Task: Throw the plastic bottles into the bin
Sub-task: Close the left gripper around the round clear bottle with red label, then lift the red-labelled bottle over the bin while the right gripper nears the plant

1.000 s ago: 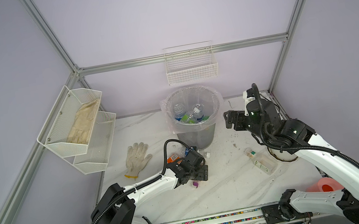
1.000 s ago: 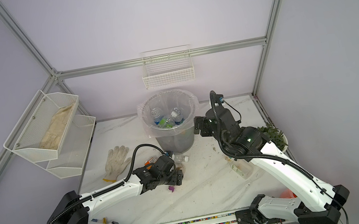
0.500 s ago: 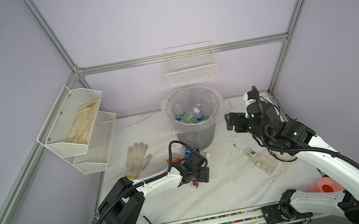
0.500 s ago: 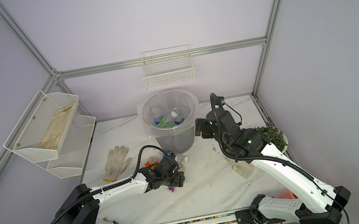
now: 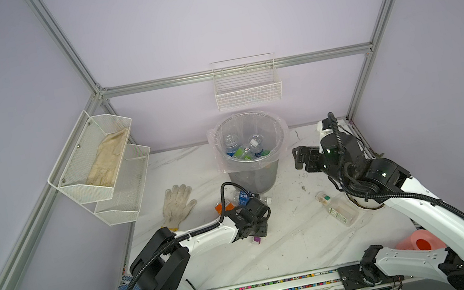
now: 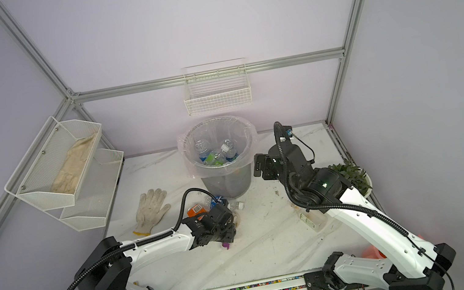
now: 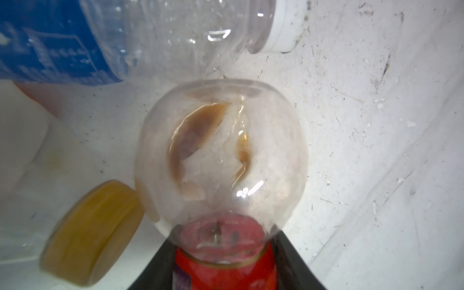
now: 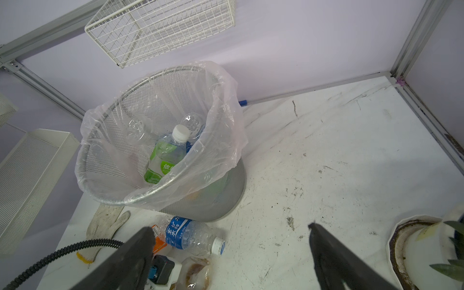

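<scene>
At the foot of the bin (image 5: pixel 254 177) the left gripper (image 7: pixel 223 261) pinches a red-labelled bottle (image 7: pixel 221 155), its black fingers pressed to both sides of the label. It sits low to the table, I'd guess so the bottle can be lifted clear of the 2 neighbours crowding it: a blue-labelled bottle (image 8: pixel 190 236) and a yellow-capped bottle (image 7: pixel 90 233). The right gripper (image 5: pixel 299 159) hangs beside the bin, spread wide and empty, probably keeping out of the way. Several bottles (image 5: pixel 252 148) already lie inside the bin. 1 more clear bottle (image 5: pixel 337 208) lies farther from the bin, by the right arm.
</scene>
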